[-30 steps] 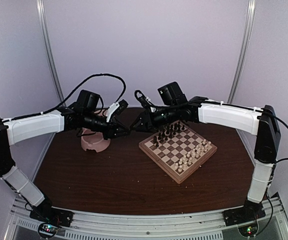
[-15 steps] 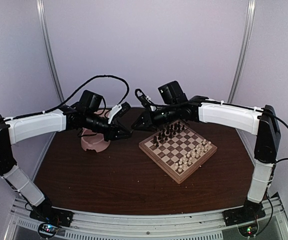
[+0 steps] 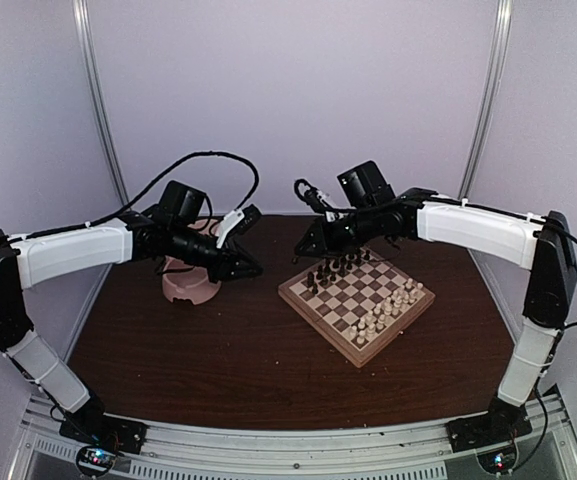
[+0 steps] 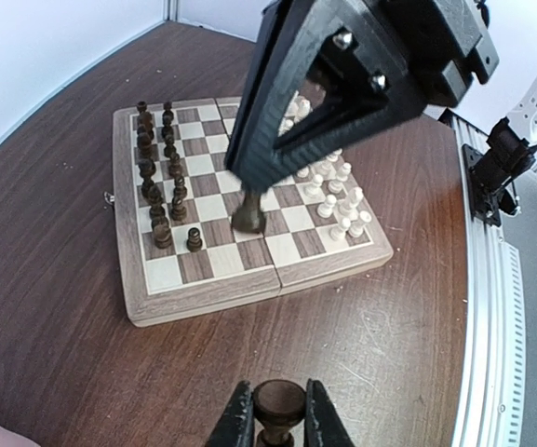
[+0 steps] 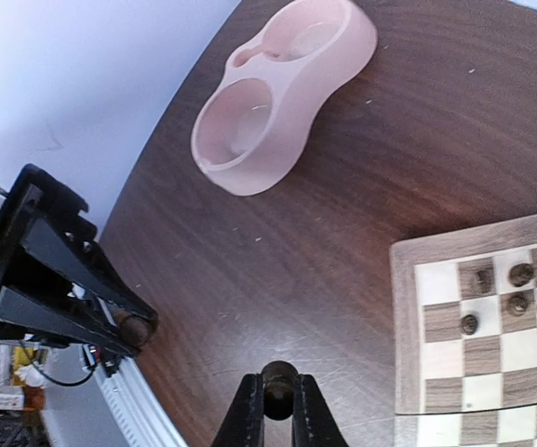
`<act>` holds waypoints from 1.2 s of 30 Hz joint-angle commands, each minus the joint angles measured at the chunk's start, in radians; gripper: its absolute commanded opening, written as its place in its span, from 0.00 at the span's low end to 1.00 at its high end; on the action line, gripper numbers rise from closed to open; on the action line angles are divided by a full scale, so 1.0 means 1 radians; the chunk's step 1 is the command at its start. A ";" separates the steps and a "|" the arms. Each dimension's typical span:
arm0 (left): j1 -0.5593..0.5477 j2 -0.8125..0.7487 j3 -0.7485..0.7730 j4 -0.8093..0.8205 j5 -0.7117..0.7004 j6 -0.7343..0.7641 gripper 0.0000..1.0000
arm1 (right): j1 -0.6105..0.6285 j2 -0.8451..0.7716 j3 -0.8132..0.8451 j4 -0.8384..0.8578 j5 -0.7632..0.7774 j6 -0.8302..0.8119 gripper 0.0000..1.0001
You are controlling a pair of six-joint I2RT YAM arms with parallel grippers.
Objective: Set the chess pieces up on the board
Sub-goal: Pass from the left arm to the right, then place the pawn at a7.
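1. Pink double bowl [image 3: 190,284]: stands on the dark wooden table [image 3: 218,350], at the far left, well apart from the board.
2. Left gripper [image 3: 251,268]: hangs in the air just right of the bowl, between bowl and board. Its fingers are pressed onto the left-hand dark chessman [image 4: 279,406], pinching it upside down, base up.
3. Right gripper [image 3: 304,246]: hangs in the air near the board's far-left corner, over bare table. Its fingers pinch the right-hand dark chessman [image 5: 279,384] between the tips.
4. Chessboard [image 3: 318,328]: lies flat on the table, right of centre, turned diagonally.
5. Dark chess pieces [image 3: 333,268]: stand upright in two lines along the board's far-left edge.
6. Pale chessmen [image 3: 388,305]: stand in two lines along the opposite, near-right edge.
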 commanded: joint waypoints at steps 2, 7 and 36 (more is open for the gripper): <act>-0.007 0.011 -0.028 0.065 -0.104 -0.079 0.14 | 0.015 -0.051 -0.080 -0.050 0.280 -0.182 0.06; -0.006 0.043 -0.054 0.162 -0.118 -0.222 0.16 | 0.052 0.015 -0.091 -0.034 0.403 -0.272 0.06; 0.013 -0.012 -0.108 0.164 -0.274 -0.250 0.15 | 0.079 0.253 0.005 0.002 0.549 -0.335 0.08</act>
